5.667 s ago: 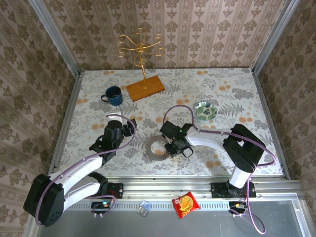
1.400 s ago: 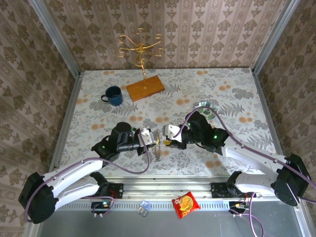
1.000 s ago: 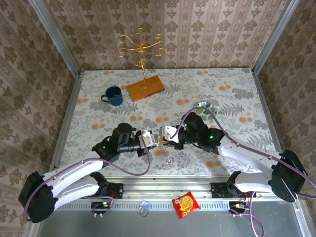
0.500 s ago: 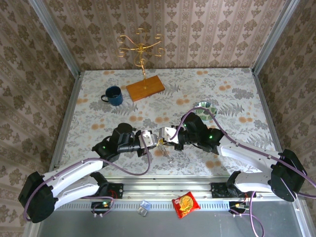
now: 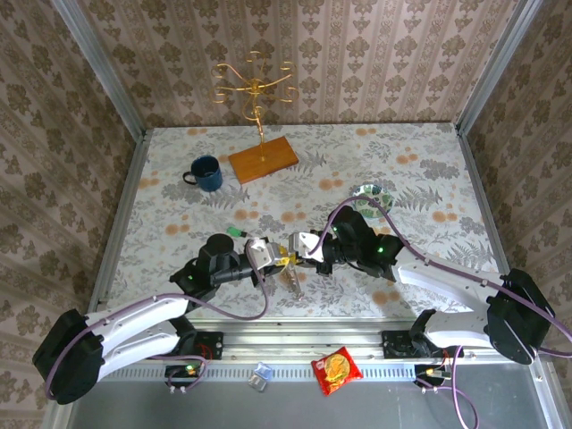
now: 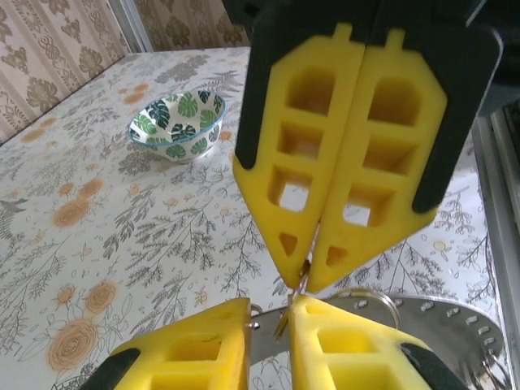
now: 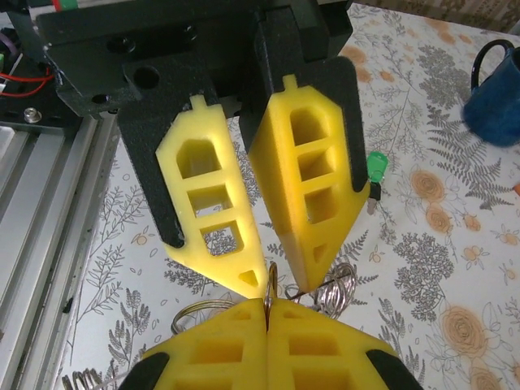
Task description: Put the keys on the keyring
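- Right claw (image 7: 266, 309): pressed fully shut, pinching the keyring (image 7: 271, 276), a thin wire loop standing up out of the seam toward 12 o'clock.
- Left claw (image 6: 270, 315): narrowly parted, set tip to tip against the right claw, one finger to each side of the loop. Seemingly gripping nothing, though with a small brass bit (image 6: 281, 323) in the gap, not identifiable.
- Seen from above: meeting point of both claws at the near middle of the counter (image 5: 420, 161), left claw reaching in from 9 o'clock, right claw from 3 o'clock.
- Flat grey ring (image 6: 443, 325) just below the claws, at 5 o'clock in the left wrist view.
- Green key (image 7: 375, 168): flat on the counter, apart from both claws. At 10 o'clock from the meeting point in the view from above, at 1 o'clock in the right wrist view. Long axis there roughly 12 to 6, green head at 12, blade toward 6.
- Dark key: not made out.
- Judged: green key nearer the left arm, and the left claw the free one. Likely next a closing of the left claw on the loop, with the loop then let go by the right claw.
- Risk, as a judgement: thin loop, held only at its edge, easy to twist out of the pinch.
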Motion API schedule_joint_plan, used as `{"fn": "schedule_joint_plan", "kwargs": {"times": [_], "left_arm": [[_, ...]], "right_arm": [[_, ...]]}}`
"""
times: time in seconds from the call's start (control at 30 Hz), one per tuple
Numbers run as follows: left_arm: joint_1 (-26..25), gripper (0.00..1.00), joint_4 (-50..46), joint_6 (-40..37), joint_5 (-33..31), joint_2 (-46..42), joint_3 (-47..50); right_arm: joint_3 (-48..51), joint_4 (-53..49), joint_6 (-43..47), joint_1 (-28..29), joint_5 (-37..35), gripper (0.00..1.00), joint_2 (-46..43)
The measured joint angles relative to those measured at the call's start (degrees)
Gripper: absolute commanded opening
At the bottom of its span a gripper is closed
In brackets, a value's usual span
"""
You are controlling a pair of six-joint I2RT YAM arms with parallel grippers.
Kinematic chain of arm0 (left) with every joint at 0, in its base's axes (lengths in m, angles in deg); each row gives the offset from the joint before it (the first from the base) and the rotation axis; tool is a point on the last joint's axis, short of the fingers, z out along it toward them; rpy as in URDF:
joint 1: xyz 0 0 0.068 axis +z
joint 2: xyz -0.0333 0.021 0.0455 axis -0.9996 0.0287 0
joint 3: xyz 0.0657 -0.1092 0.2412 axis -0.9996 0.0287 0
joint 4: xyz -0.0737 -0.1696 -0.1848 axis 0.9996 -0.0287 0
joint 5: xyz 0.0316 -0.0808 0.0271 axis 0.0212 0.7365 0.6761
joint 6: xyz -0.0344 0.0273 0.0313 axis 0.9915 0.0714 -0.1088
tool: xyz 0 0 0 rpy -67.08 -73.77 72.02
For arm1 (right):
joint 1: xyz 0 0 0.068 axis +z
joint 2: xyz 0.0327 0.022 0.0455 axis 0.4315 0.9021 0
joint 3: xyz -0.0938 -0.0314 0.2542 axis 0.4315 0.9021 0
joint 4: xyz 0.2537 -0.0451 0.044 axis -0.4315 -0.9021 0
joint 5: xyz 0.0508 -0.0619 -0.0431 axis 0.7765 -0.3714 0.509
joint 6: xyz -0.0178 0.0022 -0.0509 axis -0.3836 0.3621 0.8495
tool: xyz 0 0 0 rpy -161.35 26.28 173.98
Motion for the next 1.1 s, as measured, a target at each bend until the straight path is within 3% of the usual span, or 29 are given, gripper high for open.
{"fn": "schedule_joint_plan", "kwargs": {"times": [0.23, 0.43, 0.5, 0.63, 0.8, 1.1], "left_arm": [[0.0, 0.14, 2.4, 1.7, 0.4, 0.2, 1.2], [0.0, 0.0, 3.5, 2.5, 1.6, 0.8, 1.5], [0.0, 0.0, 3.8, 2.8, 1.8, 0.9, 1.6], [-0.2, 0.0, 4.1, 2.7, 1.4, 0.8, 1.6], [-2.9, 0.0, 1.9, -2.4, -3.6, -0.7, 1.5], [-6.7, 0.0, -0.7, -15.2, -13.5, -3.0, 0.5]], "right_arm": [[0.0, 0.4, -0.6, -0.2, 0.3, 0.0, 0.2], [0.0, 0.5, -0.9, -0.5, 0.2, 0.0, 0.2], [0.0, 0.5, -0.8, -0.6, 0.3, 0.0, 0.3], [0.0, 0.9, -1.4, -1.0, -0.1, 0.27, 0.2], [2.9, 2.6, -5.0, -3.1, -2.3, 0.35, -3.4], [9.4, 5.2, -20.4, -5.3, -12.3, 0.47, -15.2]]}}
